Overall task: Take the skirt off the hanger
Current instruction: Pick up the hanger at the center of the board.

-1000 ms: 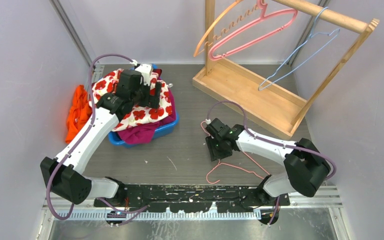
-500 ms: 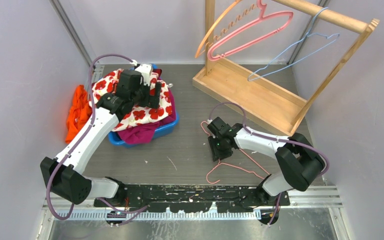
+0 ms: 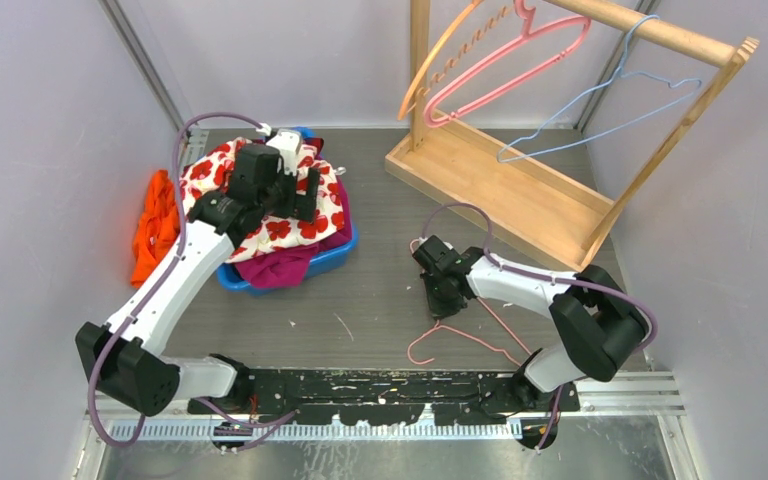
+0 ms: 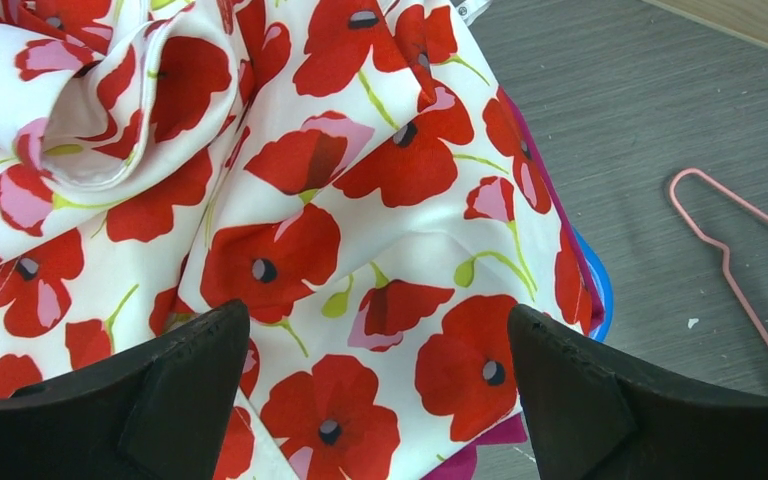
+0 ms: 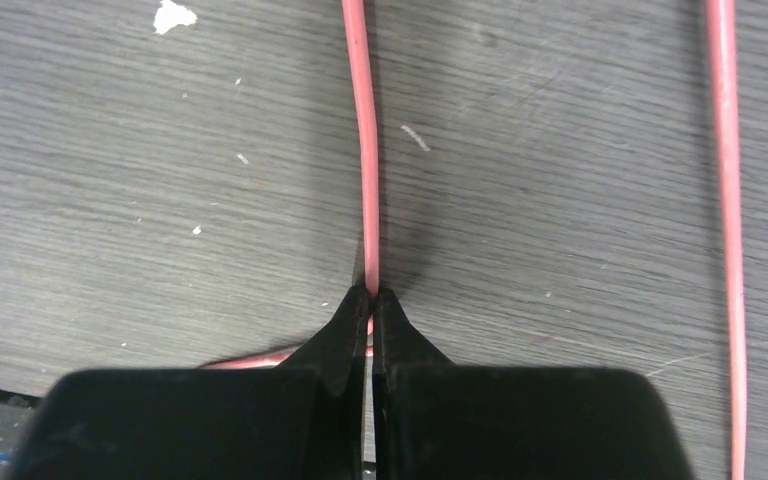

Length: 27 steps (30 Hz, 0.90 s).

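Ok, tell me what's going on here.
The right gripper is pinched shut on the pink wire hanger, which lies bare on the table. The left gripper hangs open over the poppy-print skirt, heaped on a magenta garment in the blue bin. The skirt is off the hanger.

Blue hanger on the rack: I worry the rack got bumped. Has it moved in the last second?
Yes. The blue hanger has swung: its lower left tip now sits farther back and left over the wooden base.
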Each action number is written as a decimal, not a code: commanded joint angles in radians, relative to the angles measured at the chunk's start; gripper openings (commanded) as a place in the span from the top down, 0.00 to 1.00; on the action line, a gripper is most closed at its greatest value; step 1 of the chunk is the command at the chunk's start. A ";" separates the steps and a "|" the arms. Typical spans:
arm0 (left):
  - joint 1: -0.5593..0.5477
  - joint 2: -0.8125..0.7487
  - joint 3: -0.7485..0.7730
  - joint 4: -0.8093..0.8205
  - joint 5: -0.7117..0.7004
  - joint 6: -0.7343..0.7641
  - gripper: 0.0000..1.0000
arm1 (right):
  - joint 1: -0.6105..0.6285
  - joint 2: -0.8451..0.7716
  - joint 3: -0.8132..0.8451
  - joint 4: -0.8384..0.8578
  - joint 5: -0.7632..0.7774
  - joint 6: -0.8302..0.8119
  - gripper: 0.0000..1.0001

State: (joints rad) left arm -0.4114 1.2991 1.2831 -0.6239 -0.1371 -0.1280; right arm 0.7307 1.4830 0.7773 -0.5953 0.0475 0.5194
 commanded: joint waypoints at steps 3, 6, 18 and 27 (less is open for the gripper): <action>-0.003 -0.087 -0.004 0.018 -0.010 0.007 0.01 | -0.002 -0.010 0.129 -0.118 0.063 -0.041 0.99; -0.003 -0.093 0.005 0.008 0.018 0.026 0.01 | 0.005 -0.055 0.283 -0.184 0.020 -0.096 0.99; -0.004 -0.099 0.064 -0.025 0.281 0.038 0.00 | 0.004 -0.071 0.562 -0.247 -0.017 -0.133 0.99; -0.003 -0.134 0.035 0.079 0.479 -0.126 0.01 | 0.032 -0.031 0.743 -0.271 -0.071 -0.163 0.99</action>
State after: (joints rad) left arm -0.4114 1.1969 1.3064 -0.6498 0.2035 -0.1566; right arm 0.7372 1.4673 1.4151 -0.8726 0.0174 0.3840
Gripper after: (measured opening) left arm 0.994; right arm 0.043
